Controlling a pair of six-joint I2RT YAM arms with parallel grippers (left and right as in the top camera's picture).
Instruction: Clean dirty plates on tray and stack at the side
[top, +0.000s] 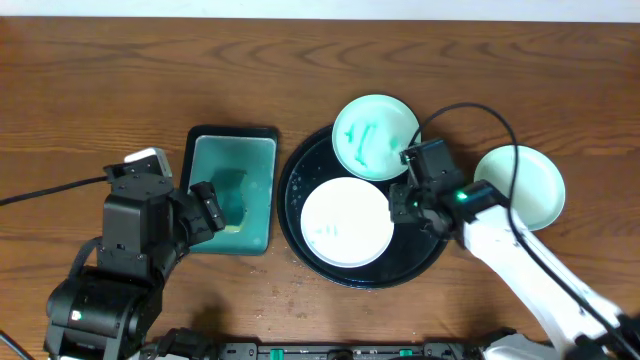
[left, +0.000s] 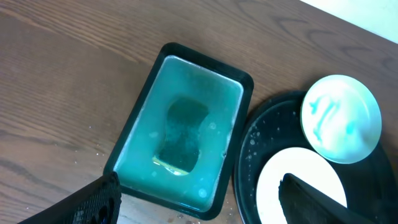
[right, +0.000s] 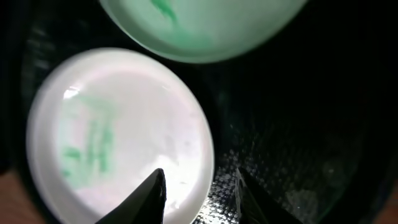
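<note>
Looks roughly a third done: one seemingly clean pale mint-green round plate (top: 520, 185) on the wooden counter (top: 100, 80) right of the large round glossy black tray (top: 293, 190). Still inside the tray, a smeared mint-green plate (top: 375, 137) and a smeared white round plate (top: 345, 222). Right claw (right: 200, 193) apart, straddling the white plate's rim; left claw (left: 199, 205) apart and empty, left of the tray.

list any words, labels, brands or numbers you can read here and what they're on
None: no readable text in any view.
The green marks on the white plate and the mint-green plate on the black tray are smears, not writing.
The rectangular tray shows no print.
The green light on the right arm is a lamp, not a label.
</note>
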